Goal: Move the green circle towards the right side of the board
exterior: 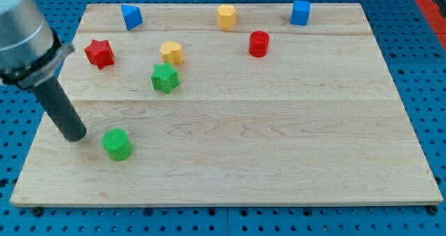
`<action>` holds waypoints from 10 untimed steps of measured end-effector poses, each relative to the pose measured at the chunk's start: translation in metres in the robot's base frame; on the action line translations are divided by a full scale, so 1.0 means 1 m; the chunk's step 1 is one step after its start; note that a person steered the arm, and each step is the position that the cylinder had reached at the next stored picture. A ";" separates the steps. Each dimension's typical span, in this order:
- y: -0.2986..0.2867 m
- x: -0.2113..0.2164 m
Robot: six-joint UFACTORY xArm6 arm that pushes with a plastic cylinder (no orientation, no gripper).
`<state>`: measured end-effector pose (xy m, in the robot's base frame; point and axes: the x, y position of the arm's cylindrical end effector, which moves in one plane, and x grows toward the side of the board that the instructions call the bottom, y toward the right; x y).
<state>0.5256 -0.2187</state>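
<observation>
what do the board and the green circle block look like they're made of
The pale wooden board looks like unfinished light wood: grain lines and plank seams show, matte finish. The green circular block seems to be plastic, possibly 3D-printed or painted, given its fine ridged texture and uniform saturated colour; I can't be certain.

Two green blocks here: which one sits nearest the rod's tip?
The green circle, just right of my tip near the view's bottom left; the green star lies farther up.

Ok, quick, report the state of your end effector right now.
No gripper: my tip is a bare rod end, holding nothing. It sits just to the view's left of the green circle, with a small gap showing between them.
</observation>
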 end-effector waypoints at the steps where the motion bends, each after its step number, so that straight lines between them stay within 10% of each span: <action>1: 0.058 0.006; 10: 0.342 0.023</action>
<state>0.5482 0.1236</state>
